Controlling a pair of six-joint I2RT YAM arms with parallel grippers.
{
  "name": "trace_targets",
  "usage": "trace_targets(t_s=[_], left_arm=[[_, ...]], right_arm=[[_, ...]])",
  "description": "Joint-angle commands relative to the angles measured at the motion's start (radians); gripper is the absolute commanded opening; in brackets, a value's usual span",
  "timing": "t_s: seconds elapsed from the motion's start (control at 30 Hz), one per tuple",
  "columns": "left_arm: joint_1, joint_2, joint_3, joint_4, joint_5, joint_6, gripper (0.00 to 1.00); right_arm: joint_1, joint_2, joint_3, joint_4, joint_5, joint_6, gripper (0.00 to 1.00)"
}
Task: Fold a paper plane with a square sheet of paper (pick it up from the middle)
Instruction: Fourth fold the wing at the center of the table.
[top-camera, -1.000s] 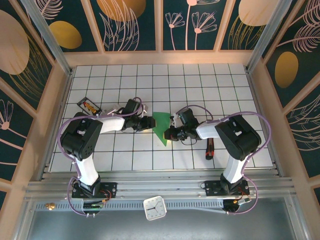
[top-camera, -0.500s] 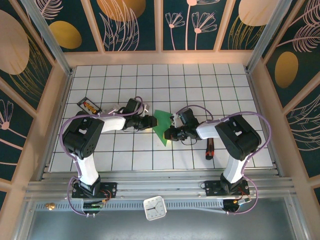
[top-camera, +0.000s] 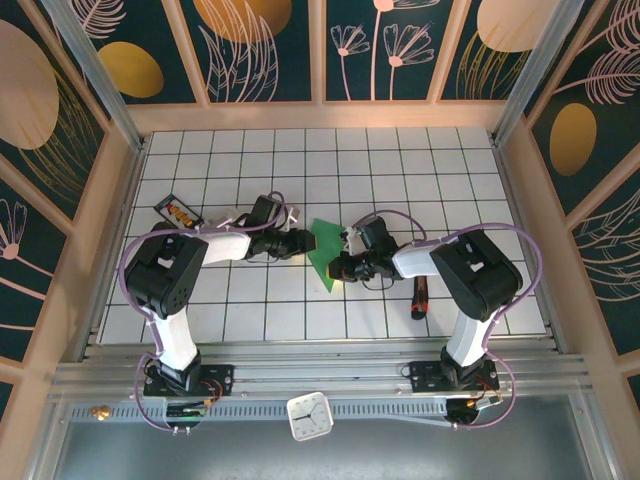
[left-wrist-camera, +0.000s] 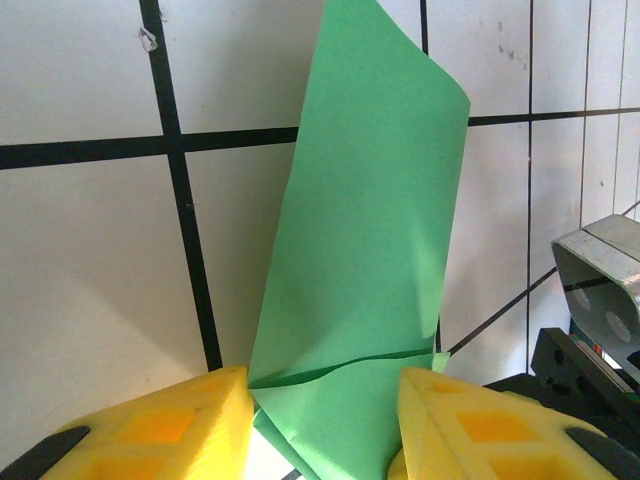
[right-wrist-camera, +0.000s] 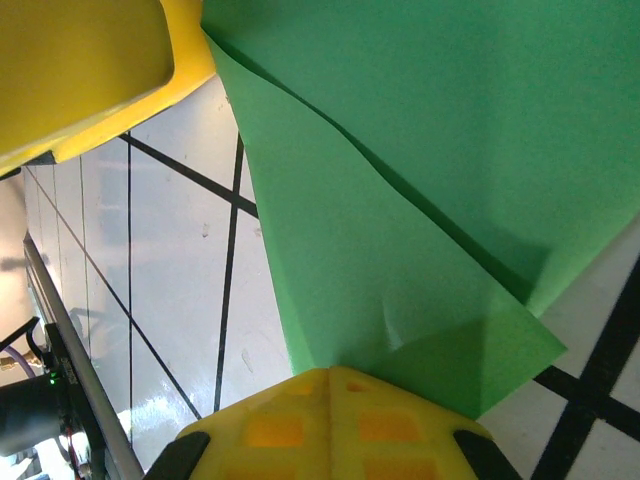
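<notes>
Top external view: a fold is in progress. The square sheet of paper (top-camera: 322, 252), creased narrow, lies at table centre. The right gripper (top-camera: 340, 268), at its 4 o'clock, is clamped on a corner. The left gripper (top-camera: 302, 243), at 9 o'clock, stands part-open astride a raised flap. Next, probably, that flap needs pressing flat.

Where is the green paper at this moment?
In the top view, the green paper is near the middle of the tiled table, between the left gripper and the right gripper.
</notes>
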Motion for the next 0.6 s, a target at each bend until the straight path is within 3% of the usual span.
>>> trace_targets(t_s=[0.0,0.57], left_arm=[[0.008,-0.007,0.02,-0.012,0.016,0.015,0.43],[0.011,0.05,0.094,-0.062,0.038,0.068,0.41]], right_arm=[[-0.008,0.018,-0.026,-0.044,0.032,-0.028,0.0],[-0.012,0.021,-0.024,-0.051,0.031,-0.037,0.0]])
